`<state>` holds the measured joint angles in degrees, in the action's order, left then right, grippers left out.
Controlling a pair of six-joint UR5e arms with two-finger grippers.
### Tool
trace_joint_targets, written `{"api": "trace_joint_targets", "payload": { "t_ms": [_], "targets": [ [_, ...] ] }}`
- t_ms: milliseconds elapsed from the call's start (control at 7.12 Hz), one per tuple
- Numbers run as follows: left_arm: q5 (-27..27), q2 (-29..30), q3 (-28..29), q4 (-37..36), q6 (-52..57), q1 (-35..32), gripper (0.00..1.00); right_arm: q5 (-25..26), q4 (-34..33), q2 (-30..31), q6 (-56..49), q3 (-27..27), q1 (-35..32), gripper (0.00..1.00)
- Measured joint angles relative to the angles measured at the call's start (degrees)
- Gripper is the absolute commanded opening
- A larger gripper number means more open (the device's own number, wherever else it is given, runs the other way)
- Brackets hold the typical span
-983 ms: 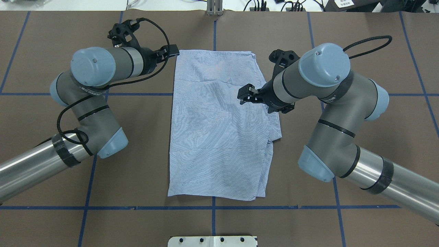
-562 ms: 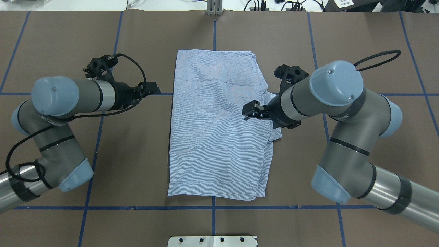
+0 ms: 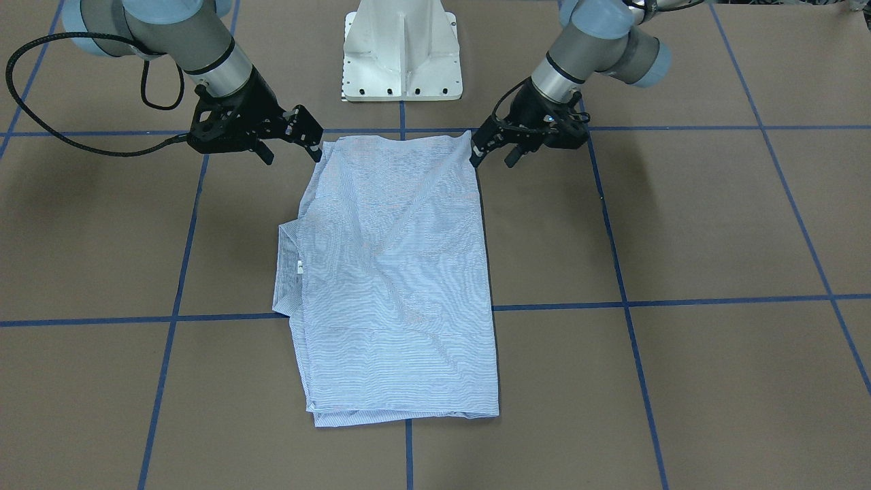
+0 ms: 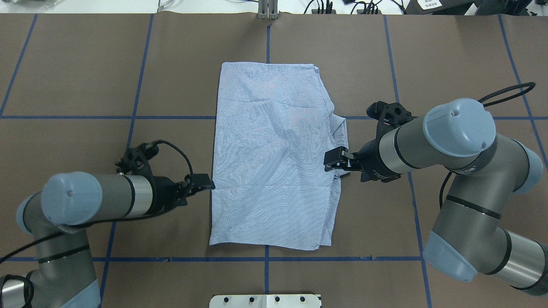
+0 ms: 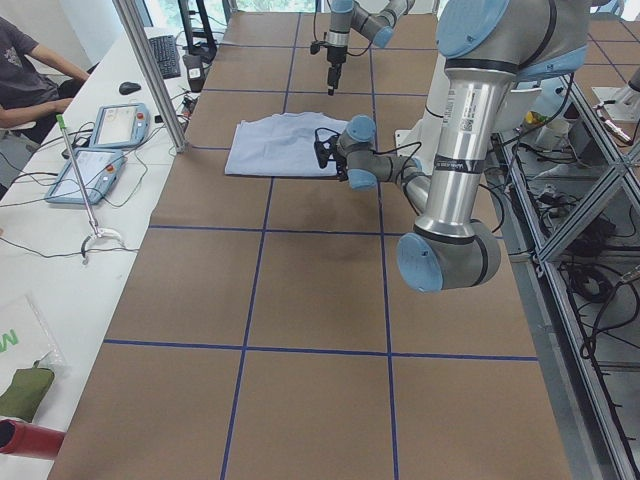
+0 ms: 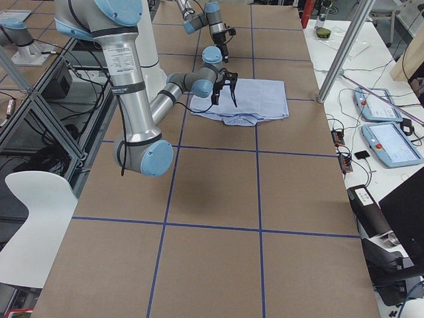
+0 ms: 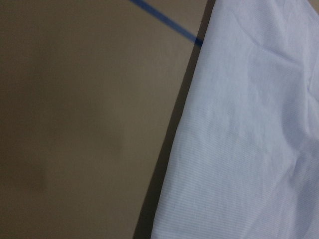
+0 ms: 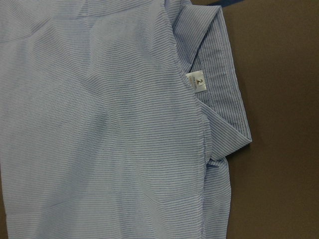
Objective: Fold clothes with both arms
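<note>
Either side of the partly folded shirt (image 4: 269, 171), left gripper (image 4: 207, 183) and right gripper (image 4: 332, 157) hover empty, fingers spread wide; next, probably, pinch both edges to fold.

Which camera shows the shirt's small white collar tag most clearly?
The right wrist-mounted view: the tag is large enough to read a "2", inside the collar. The exterior front-facing view shows it only as a white speck. The overhead, both side views and the left wrist-mounted view do not show it.
</note>
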<state>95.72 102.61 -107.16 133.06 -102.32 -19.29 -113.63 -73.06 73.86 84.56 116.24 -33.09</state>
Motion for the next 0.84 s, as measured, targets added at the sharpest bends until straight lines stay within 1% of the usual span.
{"api": "trace_joint_targets", "payload": {
  "t_ms": [140, 421, 702, 842],
  "targets": [
    [-1.2, 0.3, 0.5, -0.2, -0.6, 2.4, 0.96, -0.1, 0.0, -0.2, 0.2, 0.3, 0.0, 1.00],
    [-1.8, 0.9, 1.3, -0.3, -0.8, 4.2, 0.86, -0.1, 0.0, -0.5, 0.3, 0.4, 0.0, 1.00],
    [-1.8, 3.3, 2.9, -1.3, -0.9, 4.6, 0.69, -0.2, 0.0, -0.6, 0.3, 0.3, 0.0, 1.00],
    [-1.8, 4.6, 3.2, -3.3, -0.9, 4.6, 0.66, -0.2, 0.0, -0.6, 0.3, 0.3, 0.0, 1.00]
  ]
}}
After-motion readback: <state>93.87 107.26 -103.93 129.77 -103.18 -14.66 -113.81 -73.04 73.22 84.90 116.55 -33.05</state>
